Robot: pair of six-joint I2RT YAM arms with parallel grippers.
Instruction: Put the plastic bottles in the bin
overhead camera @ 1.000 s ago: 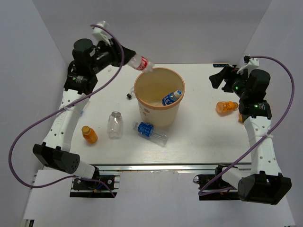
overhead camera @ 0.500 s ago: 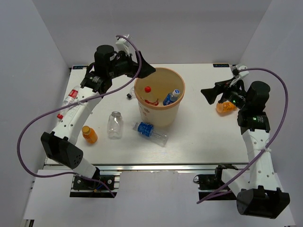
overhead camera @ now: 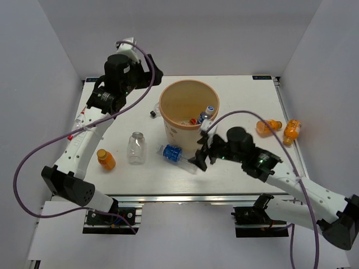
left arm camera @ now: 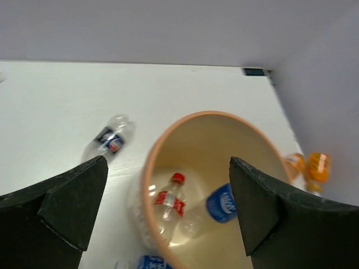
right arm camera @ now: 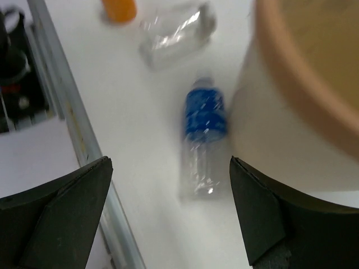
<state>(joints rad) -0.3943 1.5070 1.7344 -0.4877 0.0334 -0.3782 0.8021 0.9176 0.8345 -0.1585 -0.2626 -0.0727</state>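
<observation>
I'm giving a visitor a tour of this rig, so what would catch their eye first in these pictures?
The big tan bin mid-table, with a red-label bottle and a blue-label bottle lying inside. Next, the right gripper, open, poised by a second blue-label bottle lying on the table just in front of the bin.

Matt beige plastic bin; clear glossy plastic bottle beyond matt black right fingers; smooth white table.

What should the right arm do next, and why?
Probably lower the right pincer onto the blue-labelled bottle lying on the table beside the bin. In the wrist view the jaws stand open with the bottle beyond them, and it is not yet gripped.
</observation>
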